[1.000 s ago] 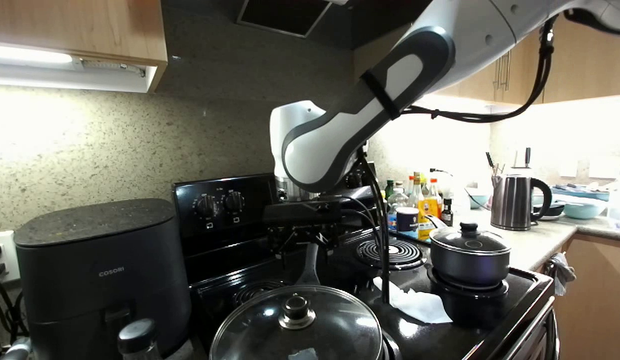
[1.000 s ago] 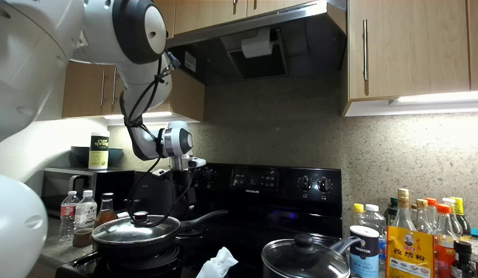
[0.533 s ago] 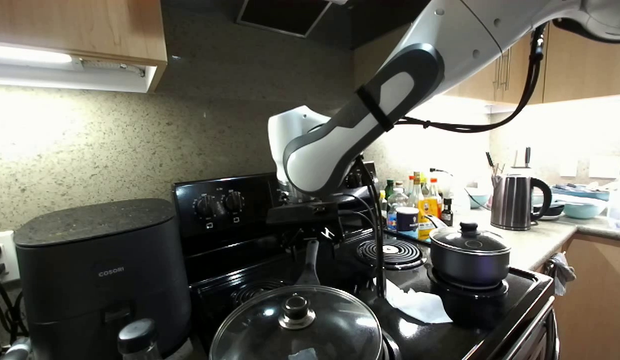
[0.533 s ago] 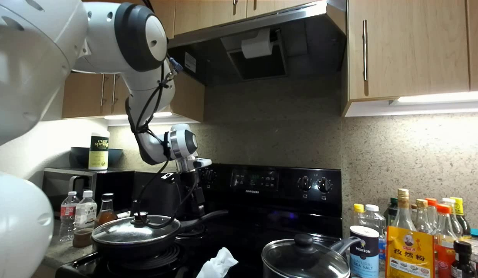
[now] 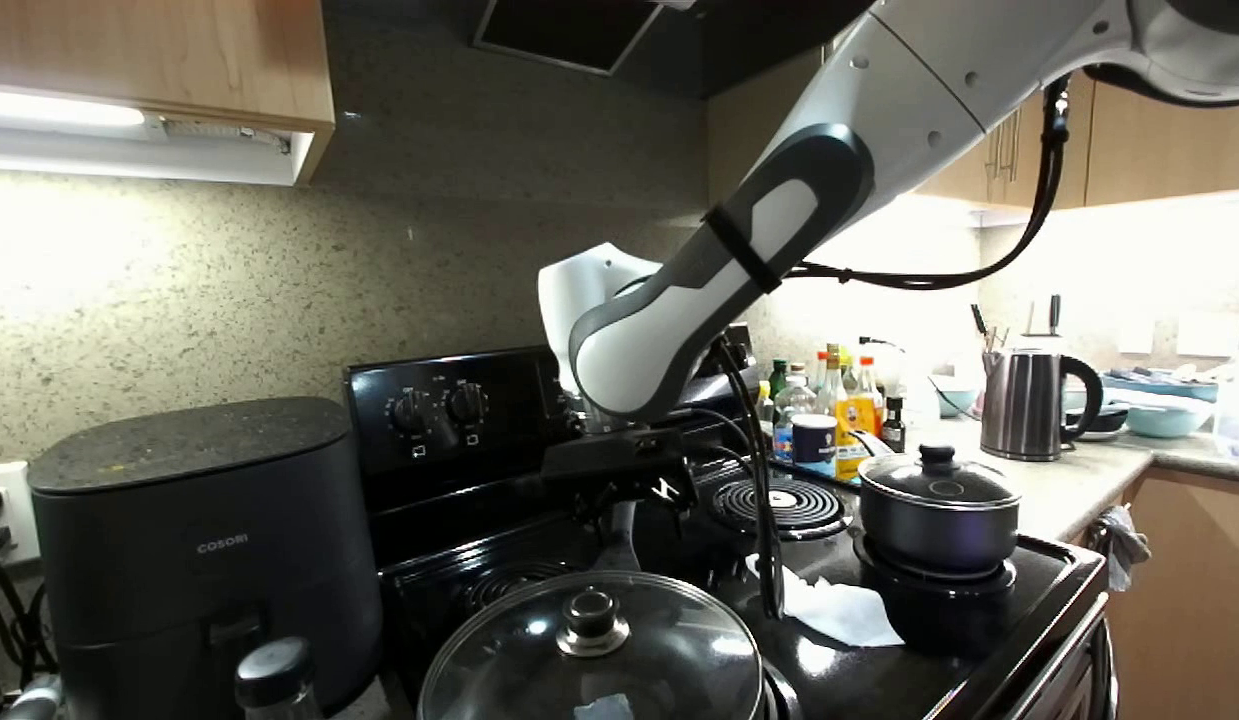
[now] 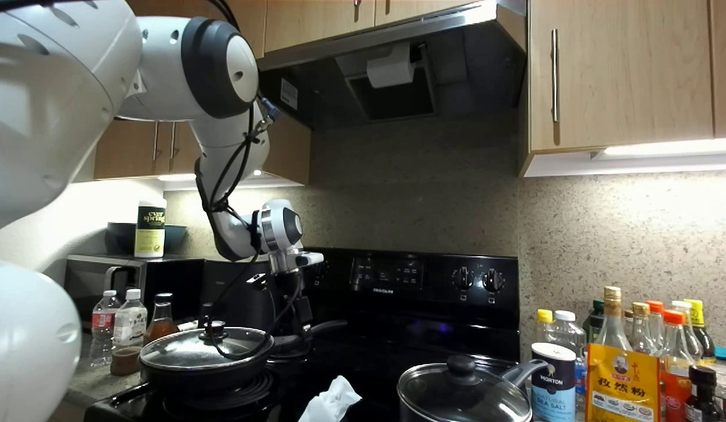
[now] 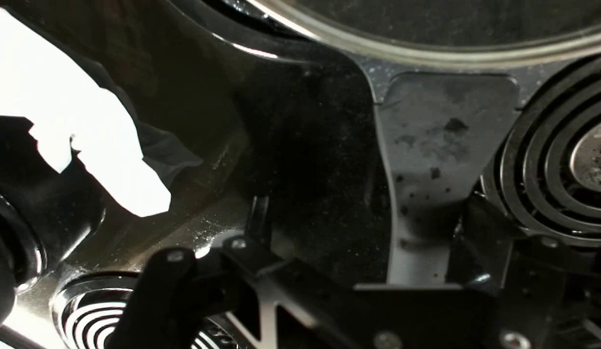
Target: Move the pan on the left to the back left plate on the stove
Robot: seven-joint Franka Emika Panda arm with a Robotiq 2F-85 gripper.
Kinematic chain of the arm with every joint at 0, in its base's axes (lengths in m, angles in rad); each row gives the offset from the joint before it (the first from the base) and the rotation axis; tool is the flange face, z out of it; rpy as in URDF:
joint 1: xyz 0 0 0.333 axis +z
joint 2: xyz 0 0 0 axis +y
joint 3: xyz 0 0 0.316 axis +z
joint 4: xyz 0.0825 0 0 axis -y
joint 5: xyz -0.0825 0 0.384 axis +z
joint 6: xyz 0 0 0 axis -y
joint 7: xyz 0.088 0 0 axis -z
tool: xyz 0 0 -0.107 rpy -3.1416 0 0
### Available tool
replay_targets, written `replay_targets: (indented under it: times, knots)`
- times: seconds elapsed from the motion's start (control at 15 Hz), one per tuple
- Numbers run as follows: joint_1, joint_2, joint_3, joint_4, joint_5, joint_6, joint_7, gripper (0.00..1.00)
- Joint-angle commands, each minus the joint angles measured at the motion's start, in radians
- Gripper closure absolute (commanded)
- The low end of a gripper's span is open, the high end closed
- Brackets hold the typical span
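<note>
The pan (image 5: 519, 655), wide and dark with a domed glass lid and metal-based knob, sits on the front left burner (image 6: 251, 392). Its dark body (image 6: 187, 381) and handle (image 6: 329, 326) show in an exterior view; the handle points toward the stove's back panel. My gripper (image 5: 634, 525) is over the handle, pointing down. In the wrist view the gripper (image 7: 373, 213) is open, with the handle (image 7: 426, 165) between its fingers (image 7: 259, 218), closer to the right one and apart from the left one. The back left plate (image 7: 538, 169) is a bare coil beside the handle.
A smaller dark pot (image 5: 939, 520) with a knobbed lid stands on the front right burner. White paper (image 5: 839, 610) lies on the stovetop. A dark air fryer (image 5: 199, 560) stands left of the stove. The control panel (image 6: 409, 287) rises behind. My arm's cables hang near the lid.
My gripper has moved down and slightly to the right in both exterior views, so its fingers now reach the handle's level. The pan has not moved.
</note>
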State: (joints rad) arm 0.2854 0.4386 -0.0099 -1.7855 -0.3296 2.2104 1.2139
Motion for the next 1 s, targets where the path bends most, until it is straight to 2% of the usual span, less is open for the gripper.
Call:
replay_targets:
  times: [0.0, 0.07, 0.67, 0.73, 0.93]
  knots:
    - [-0.007, 0.039, 0.005, 0.020, 0.010, 0.005, -0.021, 0.25]
    - [-0.005, 0.046, 0.002, 0.019, 0.006, 0.017, -0.018, 0.26]
    - [0.004, 0.074, -0.015, 0.030, -0.004, 0.058, -0.001, 0.85]
    - [0.006, 0.076, -0.019, 0.032, -0.006, 0.059, 0.006, 0.90]
    - [0.025, 0.097, -0.043, 0.062, -0.032, 0.071, 0.055, 0.95]
